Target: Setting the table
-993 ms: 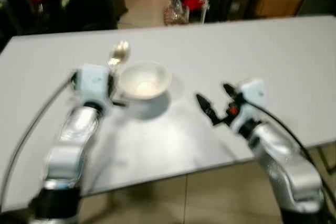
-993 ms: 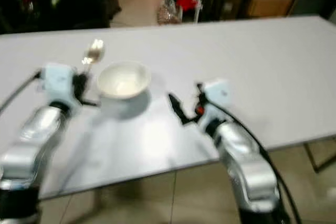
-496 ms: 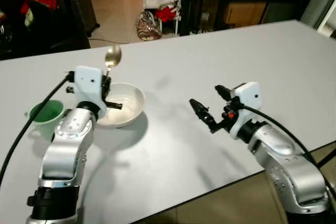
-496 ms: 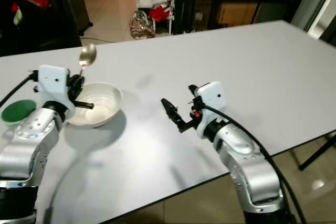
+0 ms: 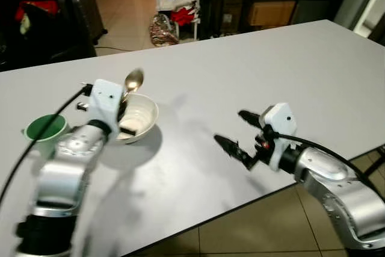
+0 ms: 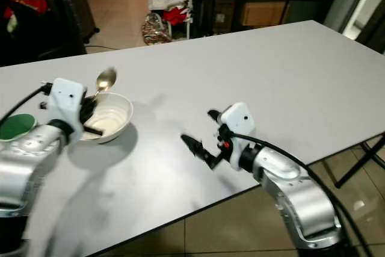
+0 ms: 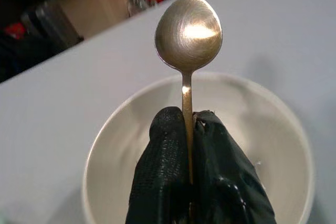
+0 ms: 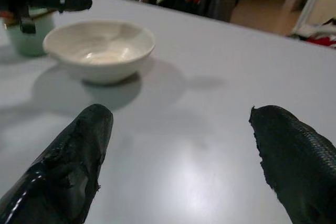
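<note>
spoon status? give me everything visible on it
The spoon looks like brushed metal with a dull golden sheen: an oval head on a thin straight handle. The left gripper has its jaws shut on the handle, so the lower handle is hidden between the black fingers. The head sticks out past the fingertips, held in the air above the white bowl, apparently touching nothing but the gripper. The head looks empty.

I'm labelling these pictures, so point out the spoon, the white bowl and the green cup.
spoon (image 7: 188, 32), left wrist view, on its scoop.
white bowl (image 5: 147, 112), left eye view, on its rim.
green cup (image 5: 43, 129), left eye view, on its inside.
</note>
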You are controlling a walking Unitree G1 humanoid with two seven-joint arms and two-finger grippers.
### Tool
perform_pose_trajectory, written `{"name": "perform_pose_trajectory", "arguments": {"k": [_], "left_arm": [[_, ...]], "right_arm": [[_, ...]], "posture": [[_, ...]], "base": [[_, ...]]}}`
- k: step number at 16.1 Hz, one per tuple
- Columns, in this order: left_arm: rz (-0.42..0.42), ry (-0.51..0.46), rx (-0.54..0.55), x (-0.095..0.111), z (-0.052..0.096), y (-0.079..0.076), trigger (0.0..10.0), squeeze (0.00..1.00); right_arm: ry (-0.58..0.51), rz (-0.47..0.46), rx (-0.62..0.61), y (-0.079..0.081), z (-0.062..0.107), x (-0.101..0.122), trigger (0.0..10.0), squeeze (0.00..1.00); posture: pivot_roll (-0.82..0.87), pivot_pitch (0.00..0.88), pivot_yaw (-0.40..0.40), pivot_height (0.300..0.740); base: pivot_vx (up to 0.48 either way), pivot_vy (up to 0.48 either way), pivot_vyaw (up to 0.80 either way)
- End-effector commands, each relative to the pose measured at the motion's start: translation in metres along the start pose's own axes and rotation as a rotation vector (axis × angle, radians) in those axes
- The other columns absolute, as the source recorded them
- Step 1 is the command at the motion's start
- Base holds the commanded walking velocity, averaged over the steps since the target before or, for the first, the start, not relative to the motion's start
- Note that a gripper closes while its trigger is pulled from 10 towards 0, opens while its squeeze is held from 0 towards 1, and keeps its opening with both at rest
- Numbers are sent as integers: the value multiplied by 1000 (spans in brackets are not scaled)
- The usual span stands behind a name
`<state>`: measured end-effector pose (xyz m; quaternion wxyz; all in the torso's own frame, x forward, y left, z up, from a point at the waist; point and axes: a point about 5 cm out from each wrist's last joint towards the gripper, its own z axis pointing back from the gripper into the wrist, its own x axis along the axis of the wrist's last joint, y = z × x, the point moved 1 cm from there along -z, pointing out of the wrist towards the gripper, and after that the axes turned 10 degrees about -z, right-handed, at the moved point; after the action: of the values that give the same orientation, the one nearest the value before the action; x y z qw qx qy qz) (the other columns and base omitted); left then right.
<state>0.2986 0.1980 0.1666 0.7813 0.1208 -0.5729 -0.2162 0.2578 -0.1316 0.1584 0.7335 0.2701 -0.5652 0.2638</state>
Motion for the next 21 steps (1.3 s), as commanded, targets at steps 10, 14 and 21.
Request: {"name": "perform_pose_trajectory", "arguments": {"k": [10, 14, 21], "left_arm": [[-62, 334, -94, -19, 13, 14, 10000, 0], [-35, 347, -89, -16, 10, 17, 10000, 0], [-2, 336, -105, -11, 6, 13, 10000, 714]], "right_arm": [[115, 34, 269, 29, 14, 1, 10000, 0], [136, 33, 300, 33, 16, 0, 10000, 0], [153, 34, 309, 35, 17, -3, 10000, 0]], "posture": [[3, 0, 36, 740], [3, 0, 41, 740], [0, 0, 49, 740]], "base": [[0, 0, 0], [0, 0, 0], [0, 0, 0]]}}
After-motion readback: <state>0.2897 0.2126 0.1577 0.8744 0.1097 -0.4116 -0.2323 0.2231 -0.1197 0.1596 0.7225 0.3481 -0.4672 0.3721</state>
